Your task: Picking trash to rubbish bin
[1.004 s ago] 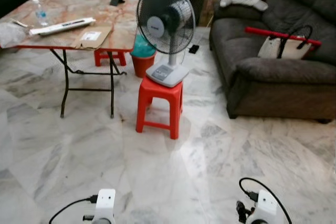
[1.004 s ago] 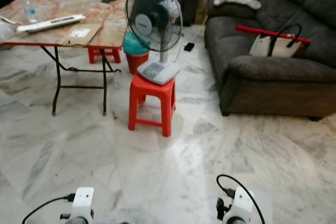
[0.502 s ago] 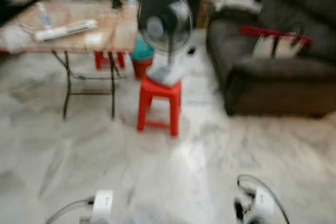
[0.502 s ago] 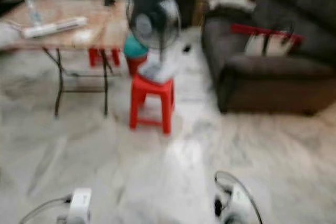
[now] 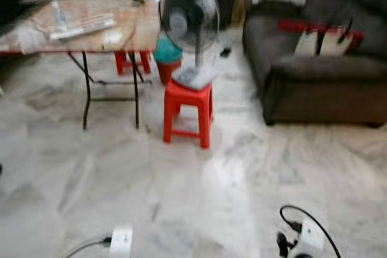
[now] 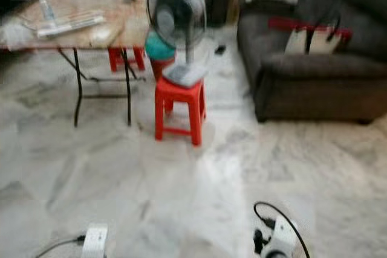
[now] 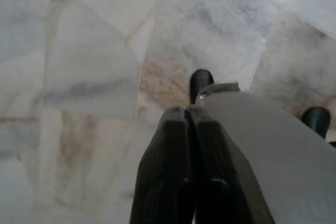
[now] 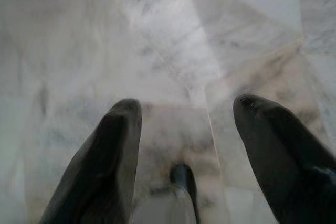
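Note:
The picture is blurred. A red rubbish bin [image 5: 167,66] with a teal liner stands on the floor behind the fan, beside the folding table [image 5: 124,39]. On the table lie a plastic bottle [image 5: 57,10], a long white pack [image 5: 83,27] and a crumpled clear wrapper [image 5: 30,39]. Both arms hang low over the marble floor, the left arm [image 5: 121,243] and the right arm [image 5: 307,241]. My left gripper [image 7: 186,111] is shut with nothing in it. My right gripper [image 8: 186,109] is open above bare tiles, its fingers [image 8: 118,145] wide apart.
A fan [image 5: 188,19] sits on a red stool [image 5: 188,112] straight ahead. A second red stool [image 5: 132,61] stands under the table. A dark sofa [image 5: 320,83] with a white bag [image 5: 326,43] fills the right side. Marble floor [image 5: 199,191] lies between me and them.
The whole picture has shifted a little to the right and blurred, so the camera has moved. Both arms sit lower in the picture. The things themselves have not moved.

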`<state>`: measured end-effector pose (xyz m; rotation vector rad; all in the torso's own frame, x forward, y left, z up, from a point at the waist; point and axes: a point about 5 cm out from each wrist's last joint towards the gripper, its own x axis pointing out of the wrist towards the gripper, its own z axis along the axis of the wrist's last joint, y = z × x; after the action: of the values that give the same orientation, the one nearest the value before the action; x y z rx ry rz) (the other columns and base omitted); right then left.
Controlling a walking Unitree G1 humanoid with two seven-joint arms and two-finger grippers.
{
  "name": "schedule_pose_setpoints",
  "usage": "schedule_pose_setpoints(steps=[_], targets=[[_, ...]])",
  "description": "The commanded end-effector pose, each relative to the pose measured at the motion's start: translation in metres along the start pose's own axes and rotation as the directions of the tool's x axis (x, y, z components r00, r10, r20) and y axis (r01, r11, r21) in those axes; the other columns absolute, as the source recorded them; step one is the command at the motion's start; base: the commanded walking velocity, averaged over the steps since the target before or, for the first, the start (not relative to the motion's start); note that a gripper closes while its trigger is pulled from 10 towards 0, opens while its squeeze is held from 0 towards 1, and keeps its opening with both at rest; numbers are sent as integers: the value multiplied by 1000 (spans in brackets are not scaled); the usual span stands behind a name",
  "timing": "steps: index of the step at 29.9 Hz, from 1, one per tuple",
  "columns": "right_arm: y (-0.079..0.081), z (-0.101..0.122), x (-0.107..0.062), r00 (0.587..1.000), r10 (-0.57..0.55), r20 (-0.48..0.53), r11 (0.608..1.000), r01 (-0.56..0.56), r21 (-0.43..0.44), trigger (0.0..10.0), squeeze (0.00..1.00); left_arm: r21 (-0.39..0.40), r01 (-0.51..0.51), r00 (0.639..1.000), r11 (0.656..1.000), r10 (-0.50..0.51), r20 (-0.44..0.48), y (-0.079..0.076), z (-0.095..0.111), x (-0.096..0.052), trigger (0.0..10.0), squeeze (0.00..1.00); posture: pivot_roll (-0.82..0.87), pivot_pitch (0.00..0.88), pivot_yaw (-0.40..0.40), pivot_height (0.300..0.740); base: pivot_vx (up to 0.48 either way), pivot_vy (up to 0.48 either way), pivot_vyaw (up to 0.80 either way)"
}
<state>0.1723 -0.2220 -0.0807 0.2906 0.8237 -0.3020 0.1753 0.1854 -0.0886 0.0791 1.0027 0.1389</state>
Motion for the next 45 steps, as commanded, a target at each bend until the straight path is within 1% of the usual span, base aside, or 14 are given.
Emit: schedule_pose_setpoints(steps=[1,15,29,34,36,38,39,40,41,42,43,45], targets=[[-3,1,0,1000,-8,2,1000,8,7,10000,0,-4,3,999,1000,-3,36,-2,12,1,10000,0,-132,60,-43,740,0,274,0],[-4,0,-1,1000,-8,3,1000,8,7,10000,0,-4,4,999,1000,-4,35,-3,12,1,10000,0,-132,65,-45,740,0,274,0],[-4,1,0,1000,-5,6,1000,5,5,10000,0,-1,5,999,1000,-5,32,-4,12,1,10000,0,-131,63,-45,740,0,472,0],[-3,5,0,1000,-4,20,1000,4,2,10000,0,30,11,998,999,-13,58,-6,17,1,10000,0,-130,65,-42,740,0,92,0],[-1,15,2,998,3,56,1000,-3,-3,10000,0,18,19,994,1000,-21,103,-9,28,2,10000,0,-126,65,-43,740,0,0,0],[-1,18,3,998,6,68,1000,-6,-4,10000,0,15,23,993,1000,-24,118,-10,31,2,10000,0,-127,66,-43,740,0,0,0],[2,28,5,995,23,102,1000,-22,-15,10000,0,24,36,986,999,-39,159,-14,42,2,10000,0,-127,66,-43,740,0,0,0],[8,44,7,987,50,154,998,-44,-39,10000,0,38,51,974,998,-59,220,-19,57,1,10000,0,-127,66,-43,740,0,0,0],[9,48,8,985,55,165,998,-49,-45,10000,0,42,54,971,998,-63,232,-20,60,1,10000,0,-127,66,-43,740,0,0,0],[12,59,9,978,70,199,997,-60,-56,10000,0,47,54,963,997,-65,260,-21,68,0,10000,0,-121,64,-42,740,0,0,0],[14,66,9,973,77,220,996,-65,-63,10000,0,44,51,958,998,-61,279,-21,72,0,10000,0,-121,64,-42,740,0,0,0],[21,85,10,954,105,281,993,-83,-88,10000,0,14,45,943,999,-47,331,-20,86,-1,10000,0,-122,62,-41,740,0,0,0]])
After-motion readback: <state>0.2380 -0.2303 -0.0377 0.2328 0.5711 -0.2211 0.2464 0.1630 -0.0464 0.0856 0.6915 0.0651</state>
